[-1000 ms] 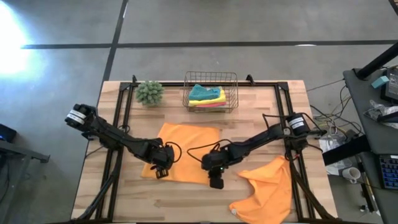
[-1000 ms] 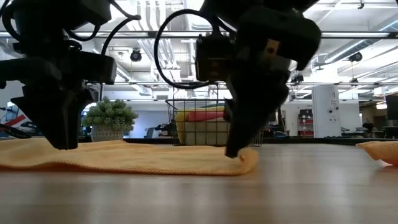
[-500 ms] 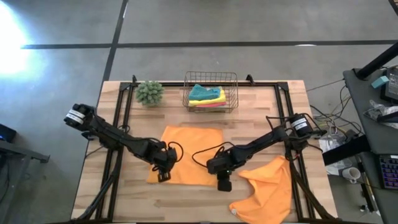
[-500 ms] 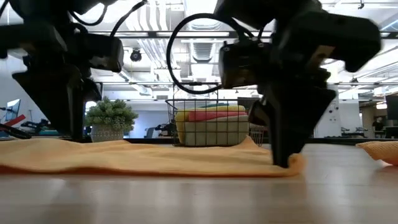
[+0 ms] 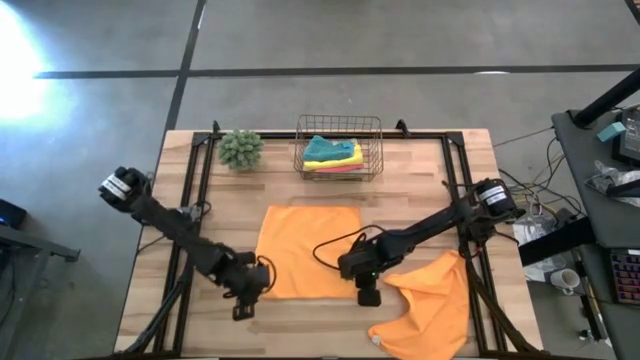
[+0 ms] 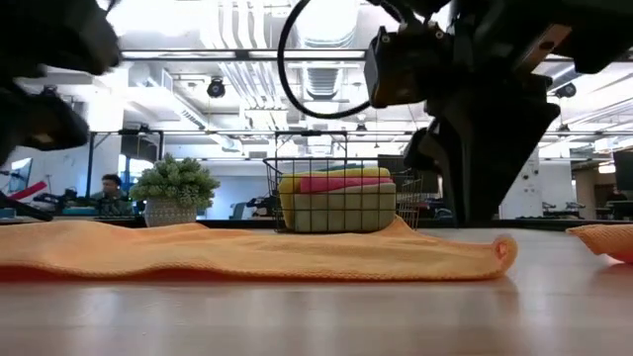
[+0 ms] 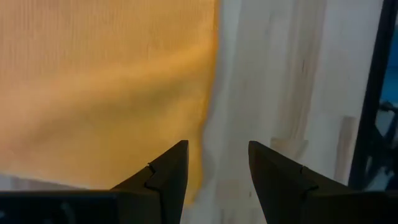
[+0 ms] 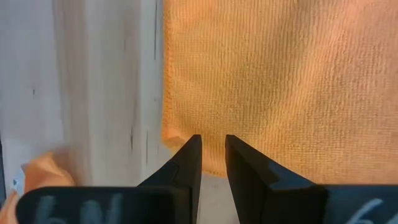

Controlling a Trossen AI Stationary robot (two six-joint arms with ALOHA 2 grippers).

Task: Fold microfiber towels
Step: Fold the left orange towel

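— Hovering where, exactly, when that moment was caught?

— My left gripper point(image 5: 243, 311) hung low over bare wood beside the front-left corner of the spread orange towel point(image 5: 308, 251), toward the front edge of the table point(image 5: 180, 190). Its fingers point(image 7: 166, 176) were spread apart with nothing between them; my wrist camera showed the cloth's edge point(image 7: 106, 93) running just past one fingertip and planks under the other.

— And the right one?

— My right gripper point(image 5: 367, 297) sat at the towel's front-right corner. Its two fingers point(image 8: 188, 163) were drawn close together with a thin slit left between, pointing at the cloth's edge point(image 8: 261, 74). I could not tell whether any fabric was pinched there. From table height that corner point(image 6: 499, 252) looked curled up a little beneath my arm.

— Where did the cloths lie?

— The spread orange towel lay flat in the middle of the table, between my two arms. A second orange towel point(image 5: 432, 299) lay crumpled at the front-right corner, just beside my right gripper. The folded towels point(image 5: 333, 154), teal on top with yellow and pink showing under it, were stacked in the wire basket point(image 5: 300, 150) at the middle of the back edge.

— Anything else up there?

— A fuzzy green plant ball point(image 5: 240, 148) stood left of the basket, near the back edge.
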